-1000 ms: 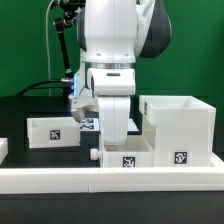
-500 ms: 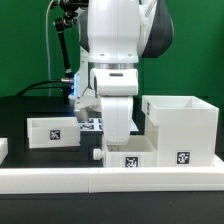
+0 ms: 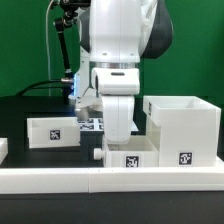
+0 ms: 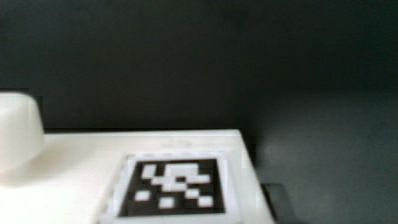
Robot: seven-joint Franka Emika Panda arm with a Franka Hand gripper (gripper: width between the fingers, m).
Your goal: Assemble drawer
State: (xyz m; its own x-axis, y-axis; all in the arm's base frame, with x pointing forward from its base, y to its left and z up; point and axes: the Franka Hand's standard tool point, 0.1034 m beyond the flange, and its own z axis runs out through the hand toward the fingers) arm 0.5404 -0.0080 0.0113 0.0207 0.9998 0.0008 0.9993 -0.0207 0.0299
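The drawer's large white casing (image 3: pixel 182 128) stands at the exterior view's right, with a tag on its front. One small open-topped box (image 3: pixel 128 155) sits against the casing's left side, tag facing front. A second small box (image 3: pixel 54 131) sits apart at the left. My gripper (image 3: pixel 119 132) hangs straight down over the left end of the middle box; its fingertips are hidden, so I cannot tell if it holds anything. The wrist view shows a blurred white surface with a tag (image 4: pixel 175 186) on dark table; no fingers are clearly visible.
A low white rail (image 3: pixel 60 180) edges the table's front. The marker board (image 3: pixel 90 123) lies behind the arm. Black cables and a stand rise at the back left in front of a green backdrop.
The arm has shifted slightly toward the exterior view's right, and the middle box and the casing seem to have moved a little with it.
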